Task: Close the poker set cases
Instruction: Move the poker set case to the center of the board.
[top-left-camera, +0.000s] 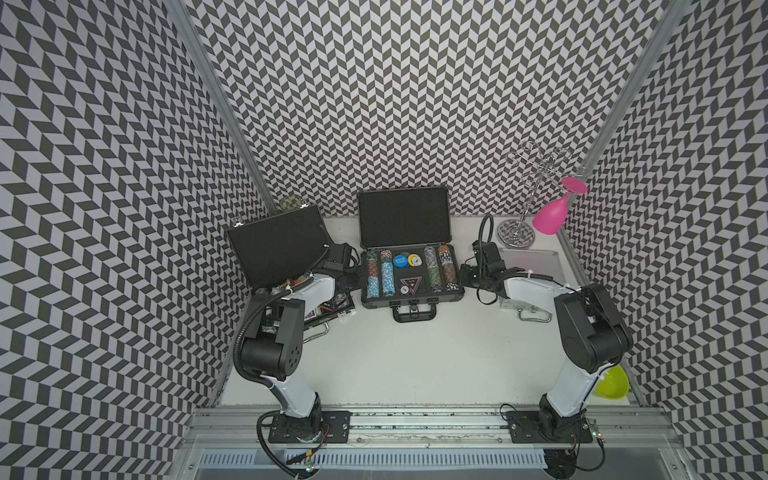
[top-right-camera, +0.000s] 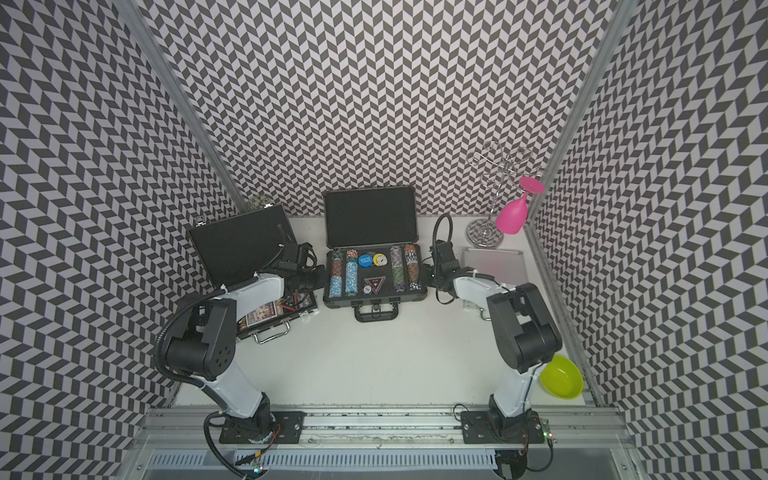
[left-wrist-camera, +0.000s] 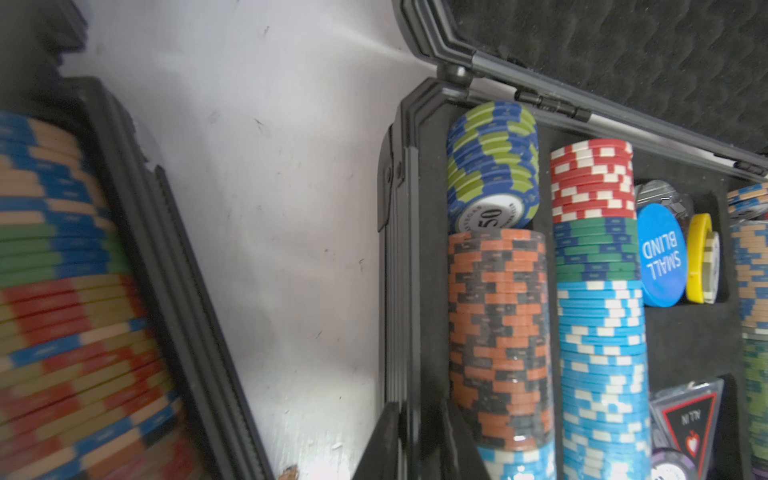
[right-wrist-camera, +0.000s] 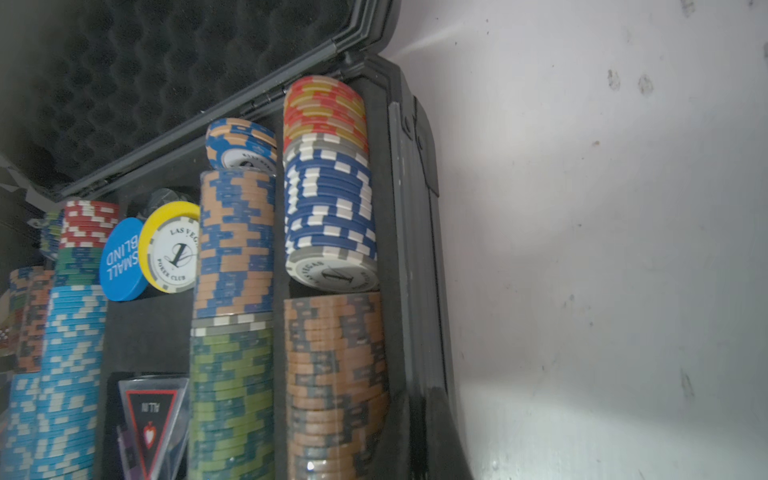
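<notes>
Lid (top-left-camera: 403, 216) of the central ribbed grey case (top-left-camera: 411, 301) stands upright beyond us, hinge crosswise; our left gripper (top-left-camera: 356, 283) pinches its left wall, our right gripper (top-left-camera: 461, 276) pinches the right wall.

Most of the silver case (top-left-camera: 536, 261) lies under the right arm (top-left-camera: 582, 324). The left arm (top-left-camera: 286, 320) hides much of the flat black case (top-left-camera: 274, 249) tray. Left wrist view: chips (left-wrist-camera: 62, 311) in that case blurred; left gripper (left-wrist-camera: 419, 453) fingers cut off at frame edge, grip on the ribbed grey case (left-wrist-camera: 399, 291) wall not resolvable. The green bowl's left edge sits behind the right arm.
</notes>
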